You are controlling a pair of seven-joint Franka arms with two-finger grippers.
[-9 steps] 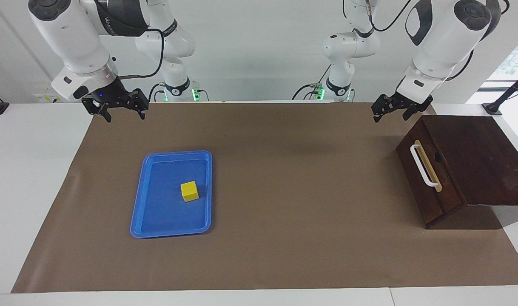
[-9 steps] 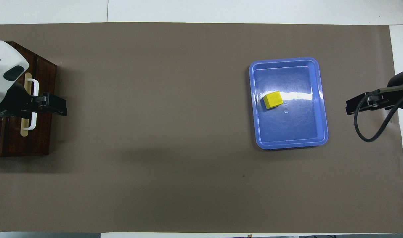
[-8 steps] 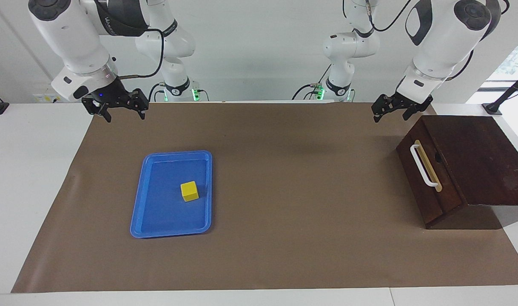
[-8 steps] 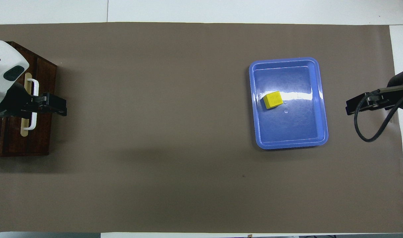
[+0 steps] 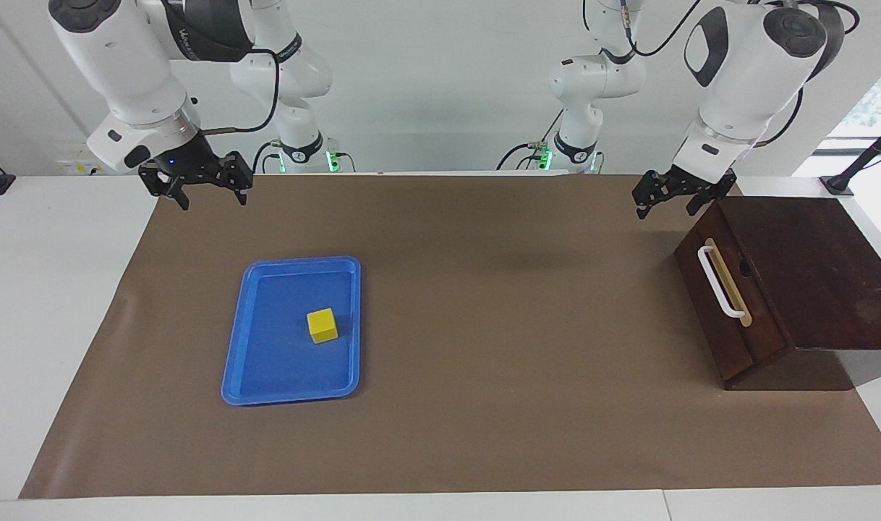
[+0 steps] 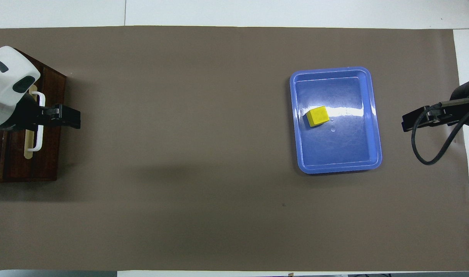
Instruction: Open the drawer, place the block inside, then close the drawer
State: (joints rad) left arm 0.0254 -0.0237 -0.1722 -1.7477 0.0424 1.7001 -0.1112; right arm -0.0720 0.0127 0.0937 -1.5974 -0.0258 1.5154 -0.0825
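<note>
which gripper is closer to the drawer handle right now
Left. The left gripper hangs in the air by the dark box's robot-side corner, high above the drawer's white handle. The right gripper is at the other end of the table, past the blue tray.

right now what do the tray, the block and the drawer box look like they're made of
Tray: glossy blue plastic, by the glare on its floor. Block: matte yellow, painted wood or plastic, unclear which. Drawer and its box: dark stained wood; white handle, probably plastic or coated metal.
</note>
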